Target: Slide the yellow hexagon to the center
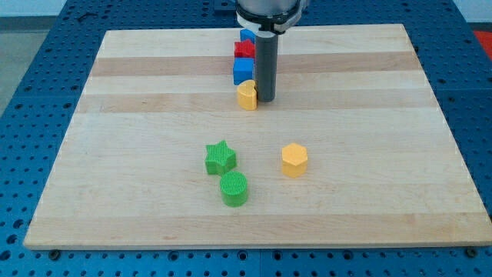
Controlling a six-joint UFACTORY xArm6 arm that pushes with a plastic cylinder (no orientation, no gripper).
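Note:
The yellow hexagon (294, 160) lies on the wooden board (115, 154), right of the view's middle and a little below it. My tip (266, 98) is near the view's top centre, well above the hexagon and slightly to its left. The tip stands right beside a small yellow block (247, 95), on that block's right side.
A green star (221, 157) and a green cylinder (234, 188) lie left of the hexagon. Above the small yellow block, a blue block (243, 71), a red block (244, 51) and another blue block (247, 35) form a column left of the rod.

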